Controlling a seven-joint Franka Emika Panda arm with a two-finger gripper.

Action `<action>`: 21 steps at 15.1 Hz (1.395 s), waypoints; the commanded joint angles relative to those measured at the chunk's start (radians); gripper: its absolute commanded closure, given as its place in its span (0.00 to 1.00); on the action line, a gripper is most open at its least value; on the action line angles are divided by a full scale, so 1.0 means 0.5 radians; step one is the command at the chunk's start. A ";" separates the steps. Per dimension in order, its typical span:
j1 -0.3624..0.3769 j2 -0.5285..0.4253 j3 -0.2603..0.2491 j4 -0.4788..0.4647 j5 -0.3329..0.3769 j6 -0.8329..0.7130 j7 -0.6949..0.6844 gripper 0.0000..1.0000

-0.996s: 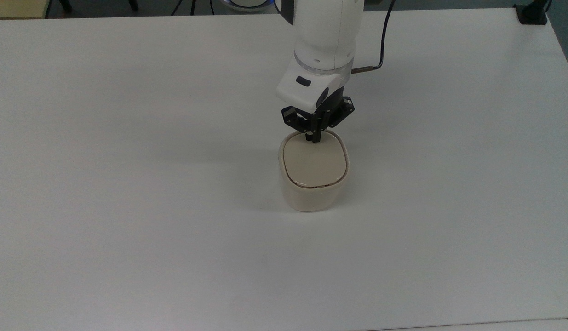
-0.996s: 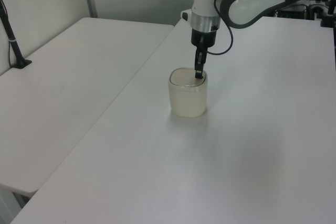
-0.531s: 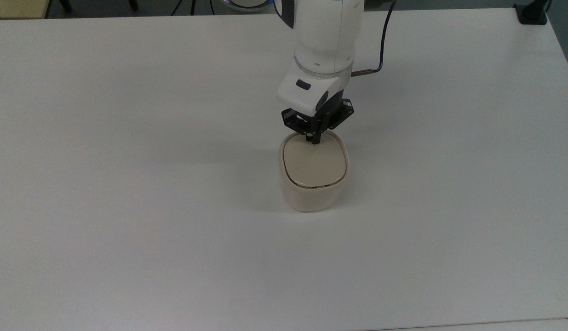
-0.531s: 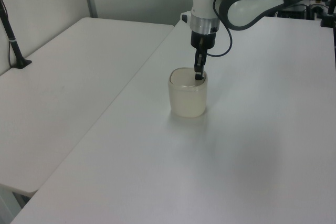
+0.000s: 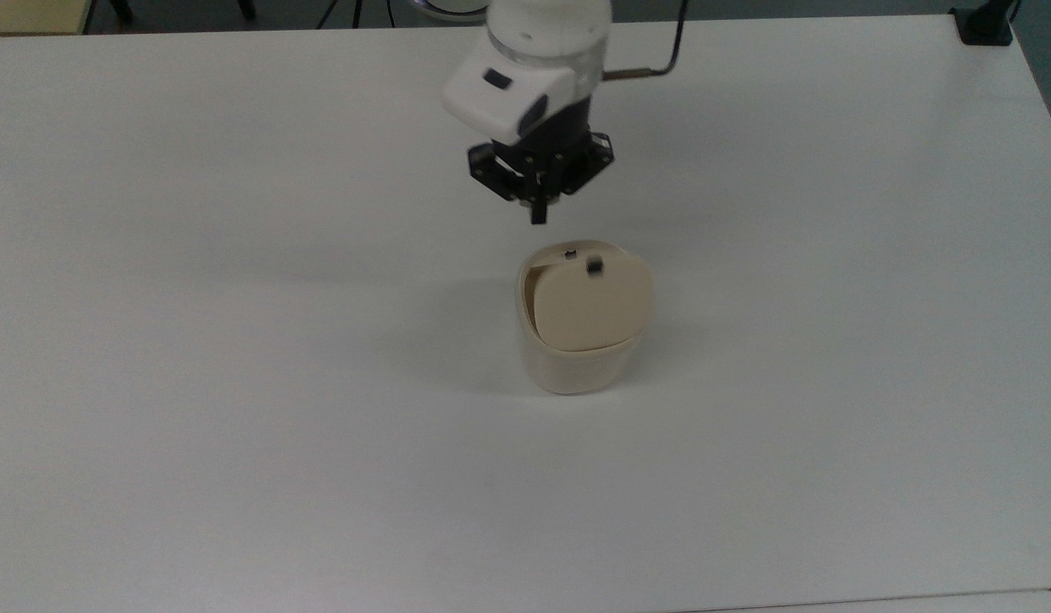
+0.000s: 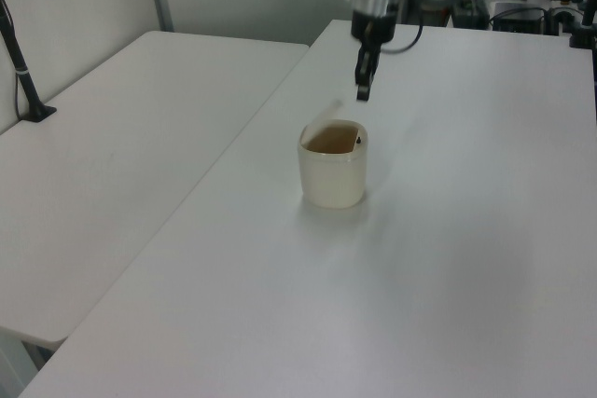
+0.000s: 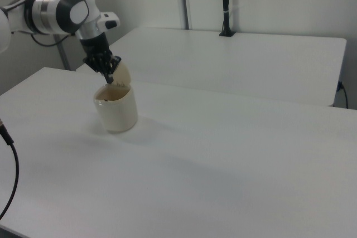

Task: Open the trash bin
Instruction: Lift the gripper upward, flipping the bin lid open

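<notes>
The cream-beige trash bin (image 5: 580, 362) stands in the middle of the white table (image 5: 236, 340). Its lid (image 5: 589, 304) is swung up on its hinge, with the small black button (image 5: 594, 266) on the raised edge. In the right view the lid (image 7: 122, 74) stands nearly upright over the open bin (image 7: 116, 110). The left view shows the bin's (image 6: 333, 179) dark inside. My gripper (image 5: 538, 213) hangs above and behind the bin, apart from it, shut with nothing held. It also appears in the left view (image 6: 362, 90) and the right view (image 7: 110, 78).
A black cable (image 5: 644, 72) runs off the wrist. A black clamp (image 5: 985, 25) sits on the table's far right corner in the top view. A second white table (image 6: 112, 156) adjoins, with a black post (image 6: 26, 81) on it.
The gripper rose off the lid's far edge and moved up and to the top view's left. The lid, flat and closed before, has swung up.
</notes>
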 commanded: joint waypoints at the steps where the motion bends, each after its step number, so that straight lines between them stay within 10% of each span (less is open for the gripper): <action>1: -0.189 -0.254 -0.007 -0.063 0.027 -0.242 -0.016 0.97; 8: -0.420 -0.472 -0.007 -0.075 0.009 -0.574 -0.289 0.95; 11: -0.426 -0.478 -0.001 -0.075 0.000 -0.596 -0.271 0.68; 14: -0.435 -0.478 -0.004 -0.075 -0.006 -0.605 -0.265 0.14; 21: -0.432 -0.478 -0.001 -0.079 -0.095 -0.626 -0.262 0.00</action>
